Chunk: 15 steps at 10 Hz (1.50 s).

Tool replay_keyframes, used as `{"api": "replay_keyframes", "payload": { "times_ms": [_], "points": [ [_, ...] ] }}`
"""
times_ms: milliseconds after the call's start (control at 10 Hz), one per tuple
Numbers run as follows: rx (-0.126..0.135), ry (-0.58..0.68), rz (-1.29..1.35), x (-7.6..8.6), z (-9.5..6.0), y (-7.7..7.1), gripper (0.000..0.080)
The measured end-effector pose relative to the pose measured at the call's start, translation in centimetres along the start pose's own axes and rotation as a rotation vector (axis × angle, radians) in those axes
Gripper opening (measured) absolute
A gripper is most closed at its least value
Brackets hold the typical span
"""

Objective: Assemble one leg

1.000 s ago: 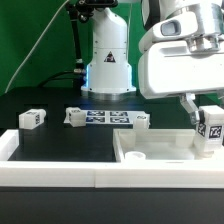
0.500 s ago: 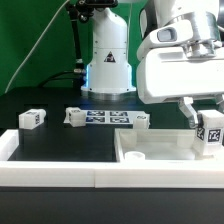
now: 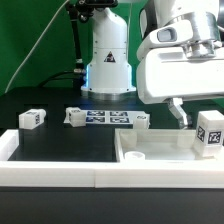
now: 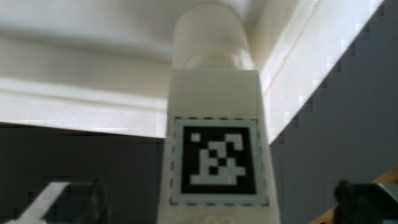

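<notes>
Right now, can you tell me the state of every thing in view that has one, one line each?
End effector: open, over the panel's near corner at the exterior view's right.
Leg: standing upright, tag facing the camera.
Panel: lying flat, rims up.
Loose leg: lying on the table, untouched.
Second loose leg: lying by the marker board.
Marker board: flat on the table.

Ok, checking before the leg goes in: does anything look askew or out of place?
Nothing stands out. The leg stands roughly upright on the tabletop panel at the exterior view's right. Other legs lie loose on the table, undamaged.
</notes>
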<state>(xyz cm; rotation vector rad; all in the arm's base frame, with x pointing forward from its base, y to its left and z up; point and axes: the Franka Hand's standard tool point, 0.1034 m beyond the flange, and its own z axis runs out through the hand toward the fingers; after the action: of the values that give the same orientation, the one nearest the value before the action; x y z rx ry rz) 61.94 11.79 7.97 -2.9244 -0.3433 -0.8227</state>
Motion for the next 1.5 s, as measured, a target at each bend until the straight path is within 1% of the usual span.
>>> {"api": "replay_keyframes", "payload": {
  "times_ms": [300, 500, 700, 800, 900, 1100, 1200, 1300, 1400, 1500],
  "points": [
    [0.000, 0.000, 0.000, 0.0, 0.0, 0.0, 0.0649],
    [0.002, -0.026, -0.004, 0.9, -0.8, 0.4, 0.0649],
    [0.013, -0.073, -0.005, 0.3, -0.6, 0.0, 0.0649],
    [0.036, -0.175, -0.001, -0.1, -0.3, -0.4, 0.0649],
    [0.055, -0.270, 0.010, 0.0, -0.1, -0.6, 0.0649],
    [0.087, -0.429, 0.012, 0.3, -0.1, -0.4, 0.0649],
    [0.109, -0.534, 0.015, 0.4, -0.4, -0.3, 0.0649],
    [0.125, -0.603, 0.017, 0.7, -0.6, -0.2, 0.0649],
    [0.134, -0.638, 0.017, 1.0, -0.6, 0.0, 0.0649],
    [0.134, -0.634, 0.016, 1.2, -0.4, 0.3, 0.0649]
  ]
}}
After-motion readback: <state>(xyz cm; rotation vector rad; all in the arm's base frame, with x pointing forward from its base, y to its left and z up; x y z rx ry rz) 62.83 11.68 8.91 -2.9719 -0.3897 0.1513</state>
